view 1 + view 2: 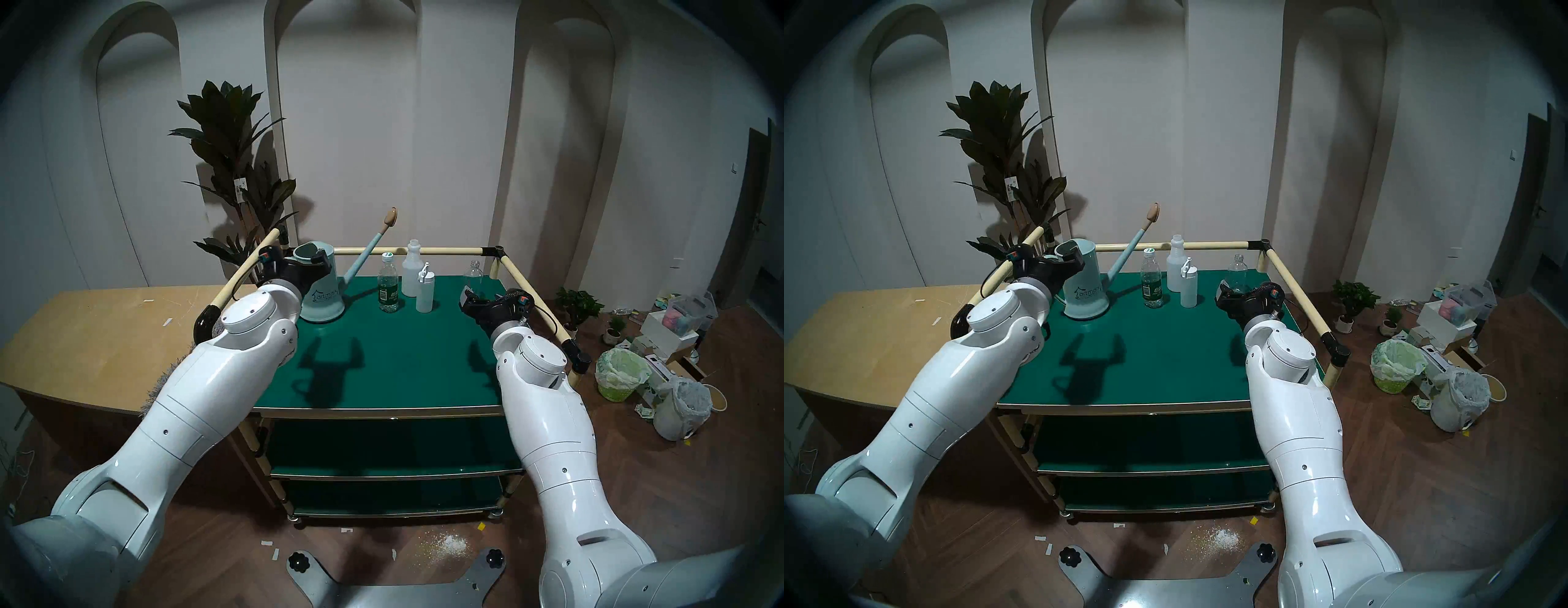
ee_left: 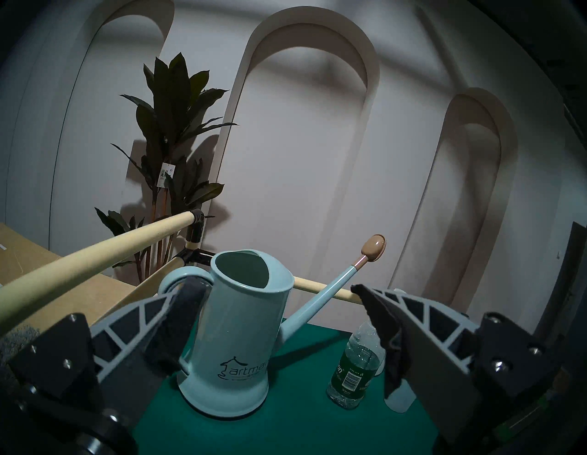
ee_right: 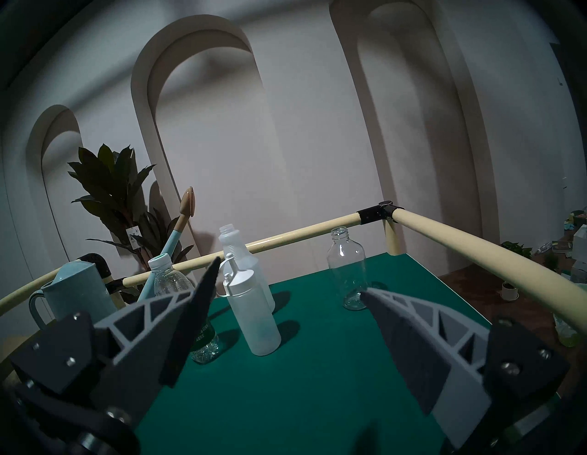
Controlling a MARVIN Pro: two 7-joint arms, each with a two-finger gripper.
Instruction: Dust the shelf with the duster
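The shelf (image 1: 403, 361) is the dark-green top tier of a cart, railed by cream tubes (image 1: 449, 250). The duster shows only as grey shaggy strands (image 1: 155, 388) behind my left forearm, over the wooden counter; the arm hides most of it. My left gripper (image 2: 274, 286) is open and holds nothing, hovering just before the pale-blue watering can (image 2: 241, 343). Above the shelf's right side, my right gripper (image 3: 289, 276) is open too and empty, pointing at the bottles.
At the back of the shelf stand the watering can (image 1: 320, 293), a green-labelled water bottle (image 1: 388, 288), two white bottles (image 1: 410, 271) and a clear glass bottle (image 1: 475, 271). A wooden counter (image 1: 85, 331) adjoins on the left. Bins and boxes (image 1: 615, 373) crowd the floor at right.
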